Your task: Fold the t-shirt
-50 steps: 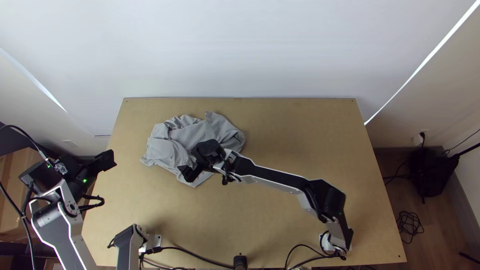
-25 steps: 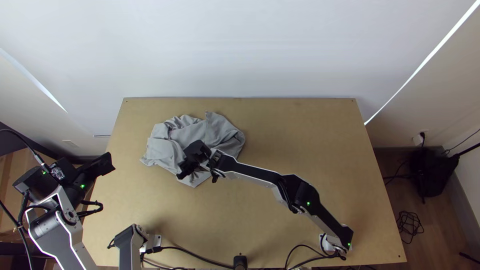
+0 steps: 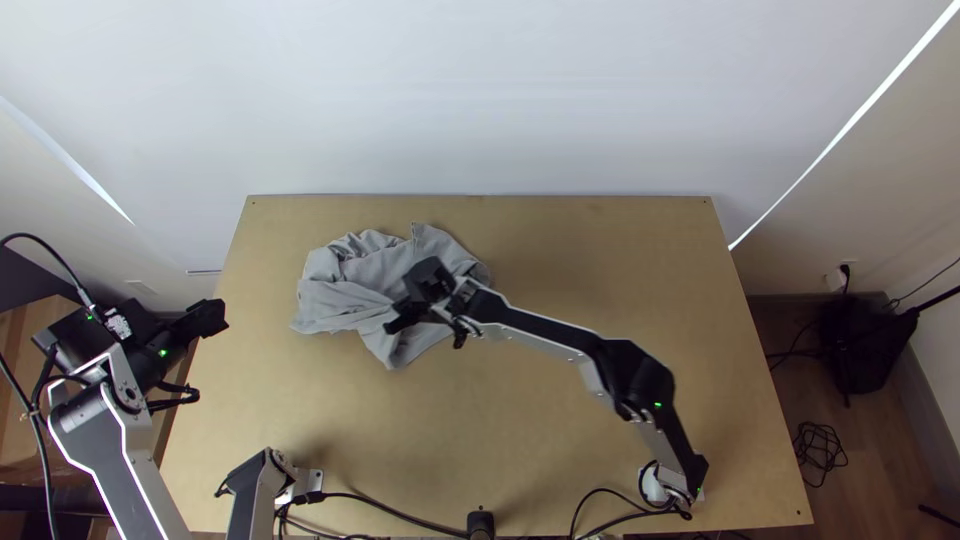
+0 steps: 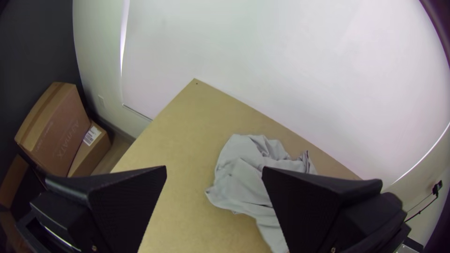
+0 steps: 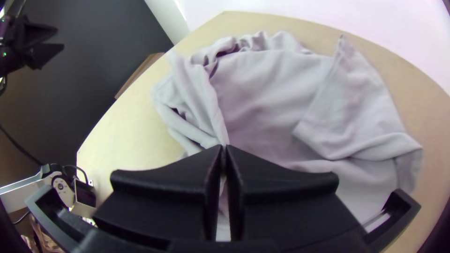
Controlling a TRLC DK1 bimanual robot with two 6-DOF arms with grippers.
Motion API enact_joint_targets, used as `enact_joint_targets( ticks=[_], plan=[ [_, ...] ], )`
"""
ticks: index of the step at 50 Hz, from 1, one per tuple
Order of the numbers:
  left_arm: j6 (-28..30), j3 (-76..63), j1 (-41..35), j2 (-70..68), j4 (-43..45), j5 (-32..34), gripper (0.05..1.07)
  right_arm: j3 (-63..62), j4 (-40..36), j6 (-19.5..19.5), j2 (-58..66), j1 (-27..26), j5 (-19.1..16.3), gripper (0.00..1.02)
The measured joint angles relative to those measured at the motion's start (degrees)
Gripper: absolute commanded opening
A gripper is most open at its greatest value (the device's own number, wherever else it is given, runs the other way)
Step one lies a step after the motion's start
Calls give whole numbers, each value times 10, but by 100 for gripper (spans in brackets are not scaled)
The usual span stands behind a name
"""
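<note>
A grey t-shirt [image 3: 355, 270] lies bunched on the left half of the table. My right gripper [image 3: 392, 322] is over its near part; in the right wrist view the right gripper [image 5: 224, 154] is shut on a ridge of the cloth [image 5: 206, 103], which is pulled up into folds. Which part of the shirt it pinches I cannot tell. My left gripper [image 3: 215, 318] stands off the table's left edge, apart from the shirt. In the left wrist view the left gripper [image 4: 213, 173] has its fingers wide apart, with the shirt [image 4: 239, 182] farther off beyond them.
The wooden table [image 3: 590, 270] has bare surface right of the shirt and in front of it. Cables [image 3: 390, 513] run along the near edge. A white wall [image 3: 480, 100] rises behind the far edge. Cardboard boxes [image 4: 61, 126] stand beyond the left side.
My right gripper moved slightly left, then back right with cloth in it, and the shirt's left part was drawn rightward into folds. The left arm shifted slightly left.
</note>
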Motion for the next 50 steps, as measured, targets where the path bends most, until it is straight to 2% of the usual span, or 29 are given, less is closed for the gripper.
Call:
enact_joint_targets(
  ticks=[8,19,31,50],
  plan=[
    [-3,3,-43,40,17,0,103,-99,3,0,-117,-37,0,2],
    [-49,6,-138,97,48,-3,103,-217,4,-1,-241,-92,0,2],
    [-101,6,-246,169,111,-39,103,-310,5,-1,-324,-169,0,2],
    [-119,10,-362,278,198,-98,103,-402,9,-5,-427,-277,0,2]
  ],
)
